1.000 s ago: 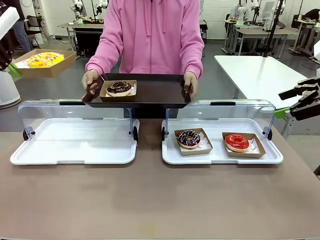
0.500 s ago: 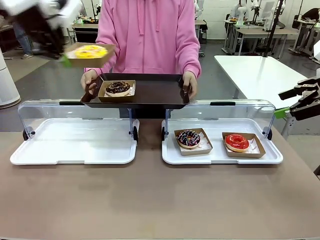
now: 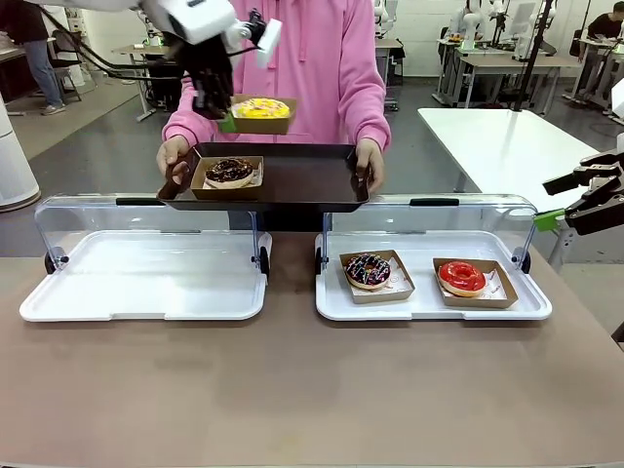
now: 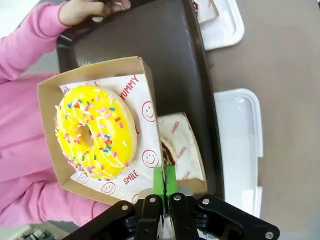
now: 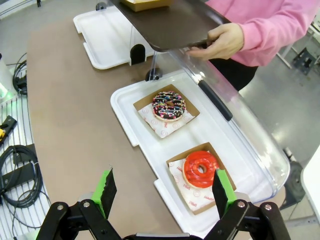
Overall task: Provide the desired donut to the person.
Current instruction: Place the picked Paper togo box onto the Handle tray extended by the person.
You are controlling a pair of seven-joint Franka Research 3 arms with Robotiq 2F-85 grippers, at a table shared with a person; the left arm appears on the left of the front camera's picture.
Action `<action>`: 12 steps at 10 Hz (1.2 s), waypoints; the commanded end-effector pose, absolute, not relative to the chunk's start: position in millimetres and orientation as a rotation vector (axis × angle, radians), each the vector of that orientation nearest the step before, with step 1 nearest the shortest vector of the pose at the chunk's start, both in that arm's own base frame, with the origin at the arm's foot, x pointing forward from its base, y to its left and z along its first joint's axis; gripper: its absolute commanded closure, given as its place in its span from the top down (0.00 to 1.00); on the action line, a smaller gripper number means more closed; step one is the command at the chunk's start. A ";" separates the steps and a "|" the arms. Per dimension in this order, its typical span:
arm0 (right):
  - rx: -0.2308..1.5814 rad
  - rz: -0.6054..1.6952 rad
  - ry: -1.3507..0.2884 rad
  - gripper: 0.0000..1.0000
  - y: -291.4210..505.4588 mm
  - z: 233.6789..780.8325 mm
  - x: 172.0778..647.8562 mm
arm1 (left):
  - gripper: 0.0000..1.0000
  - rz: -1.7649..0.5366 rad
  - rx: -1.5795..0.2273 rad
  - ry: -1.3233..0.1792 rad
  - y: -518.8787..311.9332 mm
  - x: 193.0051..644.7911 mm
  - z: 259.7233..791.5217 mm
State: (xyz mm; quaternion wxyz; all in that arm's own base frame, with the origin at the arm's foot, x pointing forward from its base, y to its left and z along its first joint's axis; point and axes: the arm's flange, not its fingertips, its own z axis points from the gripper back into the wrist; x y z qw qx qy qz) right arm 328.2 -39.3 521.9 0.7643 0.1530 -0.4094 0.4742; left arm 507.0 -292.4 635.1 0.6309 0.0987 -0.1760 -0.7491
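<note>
yellow donut [image 3: 260, 108] in its box has swung in from far left, now above the person's [image 3: 292, 58] tray [image 3: 302, 180]; left hand [image 4: 164, 181] pinches the box wall, right hand [image 5: 162, 192] wide. setting down seems next.

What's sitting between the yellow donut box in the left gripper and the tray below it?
In the front view, the chocolate donut box already rests on the tray, partly under the yellow donut box gripped by the left gripper.

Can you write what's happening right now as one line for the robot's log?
left gripper: shut on yellow donut box | over person's tray | right gripper: open, idle
</note>
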 end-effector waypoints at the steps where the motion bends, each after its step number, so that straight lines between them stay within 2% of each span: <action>1: 0.356 1.017 -0.904 1.00 -37.4 521.1 331.6 | 0.01 -1.654 0.237 -0.359 -319.3 527.8 628.1; 6: 0.356 1.017 -0.904 1.00 -37.4 521.1 331.6 | 0.01 -1.610 0.227 -0.331 -366.7 548.7 573.8; 12: 0.356 1.017 -0.904 1.00 -37.4 521.1 331.6 | 0.01 -1.633 0.176 -0.294 -371.3 552.6 548.8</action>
